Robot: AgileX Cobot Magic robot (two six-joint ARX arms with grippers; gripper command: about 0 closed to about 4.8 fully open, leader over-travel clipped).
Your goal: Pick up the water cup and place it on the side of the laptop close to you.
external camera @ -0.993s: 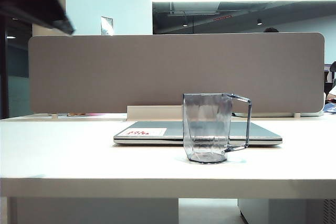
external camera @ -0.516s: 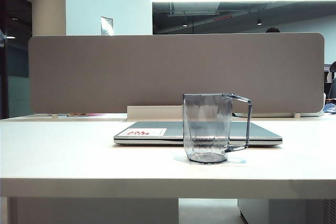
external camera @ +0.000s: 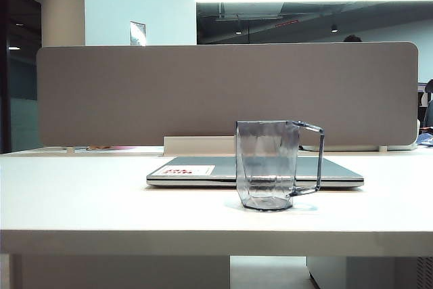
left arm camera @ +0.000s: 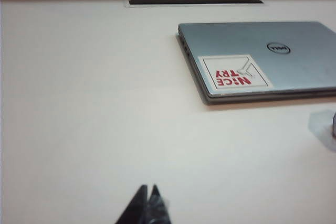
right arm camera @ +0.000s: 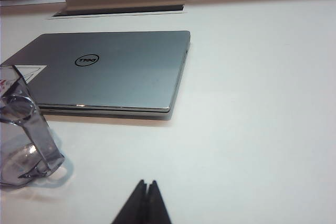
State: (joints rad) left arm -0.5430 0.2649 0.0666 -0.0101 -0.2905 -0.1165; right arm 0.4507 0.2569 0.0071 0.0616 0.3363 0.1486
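Water cup [right arm camera: 23, 129] stands near right hand [right arm camera: 146, 184], untouched.

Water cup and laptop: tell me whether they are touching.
Apart. The right wrist view shows a strip of bare table between the water cup and the laptop's near edge; both tools, the left and the right, are shut and clear of them.

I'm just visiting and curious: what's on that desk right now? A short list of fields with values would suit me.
cup: clear grey-tinted plastic water cup with a thin loop handle, upright on the white table, in front of the laptop
laptop: thin silver-grey laptop, lid closed, red-and-white sticker at one corner
left gripper: shut, holding nothing, above bare table
right gripper: shut, holding nothing, near the cup
backdrop: grey divider panel
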